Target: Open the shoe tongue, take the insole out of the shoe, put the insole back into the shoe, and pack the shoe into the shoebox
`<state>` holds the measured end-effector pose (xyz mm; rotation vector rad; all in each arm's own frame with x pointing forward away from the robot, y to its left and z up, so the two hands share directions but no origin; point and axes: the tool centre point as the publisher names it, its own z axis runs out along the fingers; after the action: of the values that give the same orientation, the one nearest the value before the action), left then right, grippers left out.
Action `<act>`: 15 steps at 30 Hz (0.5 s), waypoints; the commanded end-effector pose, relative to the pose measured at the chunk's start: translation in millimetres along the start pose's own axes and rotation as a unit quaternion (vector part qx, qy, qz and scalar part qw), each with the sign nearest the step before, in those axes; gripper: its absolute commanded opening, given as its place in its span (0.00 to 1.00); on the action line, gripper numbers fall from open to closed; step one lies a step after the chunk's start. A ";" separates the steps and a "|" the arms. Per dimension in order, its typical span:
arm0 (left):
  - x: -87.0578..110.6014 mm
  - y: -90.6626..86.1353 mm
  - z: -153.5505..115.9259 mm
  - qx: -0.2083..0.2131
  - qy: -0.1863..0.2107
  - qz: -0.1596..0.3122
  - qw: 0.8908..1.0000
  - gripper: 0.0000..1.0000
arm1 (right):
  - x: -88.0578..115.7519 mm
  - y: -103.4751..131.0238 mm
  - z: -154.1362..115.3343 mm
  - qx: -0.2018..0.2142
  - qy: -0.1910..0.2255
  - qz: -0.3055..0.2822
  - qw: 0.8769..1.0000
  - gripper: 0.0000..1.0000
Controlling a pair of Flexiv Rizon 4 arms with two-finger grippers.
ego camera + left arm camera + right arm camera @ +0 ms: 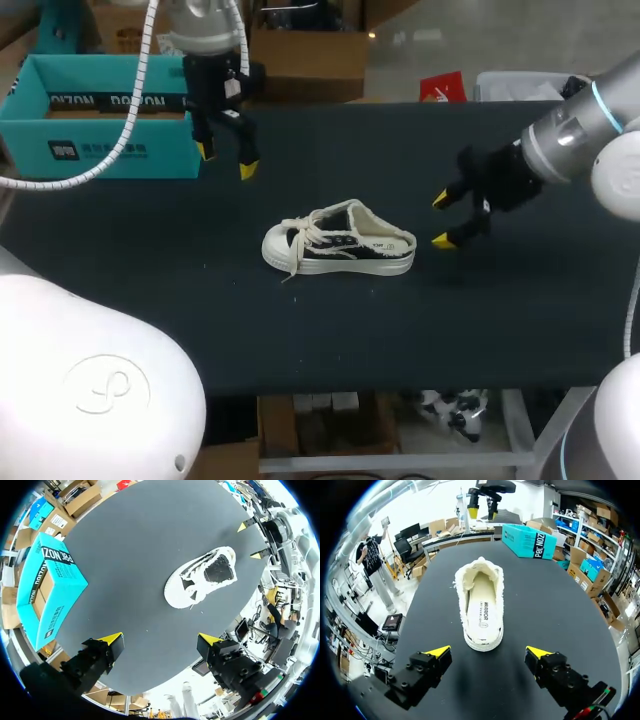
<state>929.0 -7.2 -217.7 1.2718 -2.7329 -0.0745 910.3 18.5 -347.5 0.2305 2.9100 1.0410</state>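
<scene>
Shoe (340, 245) sits upright on its sole on the black table (300, 330), a little above the middle of the head view, with its toe and loose white laces (297, 238) pointing to the frame's left and its open heel to the right. The pale insole (482, 597) lies inside it, seen plainly from my right wrist.

My right gripper (441, 220) hangs just right of the heel, not touching it, with its yellow tips spread wide and nothing between them. In the right wrist view, the same gripper (487, 652) is wide open with the shoe (480, 605) straight ahead, heel end nearest.

My left gripper (227, 160) hangs at the upper left of the head view, fingers also spread and empty, beside the right end of the teal shoebox (100, 150), which occupies the table's far left corner. In the left wrist view, my left gripper (161, 638) is wide open above bare table, with the shoe (205, 577) well ahead and the shoebox (50, 590) off to one side.
</scene>
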 end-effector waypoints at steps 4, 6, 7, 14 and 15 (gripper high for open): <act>1.0 0.3 -0.5 0.000 -0.002 -0.001 1.000 1.00 | -6.2 2.1 2.2 0.002 0.008 0.000 1.000 1.00; 5.0 -2.6 -0.3 0.000 0.001 -0.024 1.000 1.00 | -6.2 2.1 2.2 0.002 0.008 0.000 1.000 1.00; 10.2 -4.8 1.1 -0.001 -0.002 -0.042 0.999 1.00 | -6.2 2.1 2.2 0.002 0.008 0.000 1.000 1.00; 33.6 -10.3 5.6 0.003 0.009 -0.115 0.993 1.00 | 0.2 -3.8 26.0 -0.027 0.006 -0.006 1.000 1.00; 36.6 -10.4 5.7 0.004 0.003 -0.132 0.991 1.00 | 1.2 -5.6 29.0 -0.032 0.003 -0.003 0.999 1.00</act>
<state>916.7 -33.8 -220.2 1.5733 -2.5488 -0.0651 912.2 31.8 -357.8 0.2080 2.9052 1.1047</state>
